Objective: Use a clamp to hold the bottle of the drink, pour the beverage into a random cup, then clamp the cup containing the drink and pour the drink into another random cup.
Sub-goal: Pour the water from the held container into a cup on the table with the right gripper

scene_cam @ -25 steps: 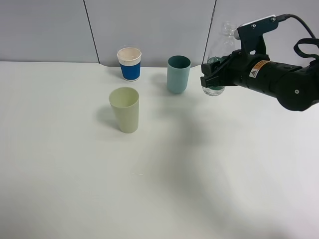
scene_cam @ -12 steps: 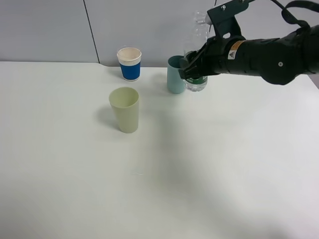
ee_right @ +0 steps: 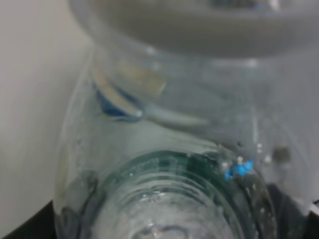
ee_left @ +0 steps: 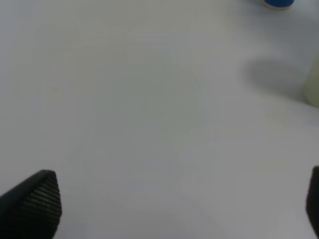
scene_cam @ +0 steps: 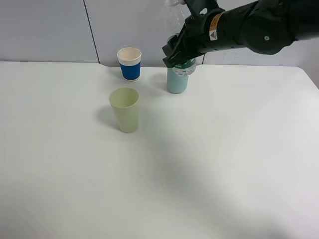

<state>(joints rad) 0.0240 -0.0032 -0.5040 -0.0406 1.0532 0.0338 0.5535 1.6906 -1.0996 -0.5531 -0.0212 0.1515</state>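
The bottle (scene_cam: pixel 186 65) is clamped in the right gripper (scene_cam: pixel 175 54) and held just above the teal cup (scene_cam: pixel 177 83), seemingly so it can be tipped for pouring; the left gripper (ee_left: pixel 174 201), well apart from that cup, is spread wide and empty

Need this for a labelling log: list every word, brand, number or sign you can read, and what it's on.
Nothing reads clearly.
The sticker on the right arm: orange and white, with a triangle sign; print too small.
The green label on the bottle: blurred, mostly hidden by the right gripper.
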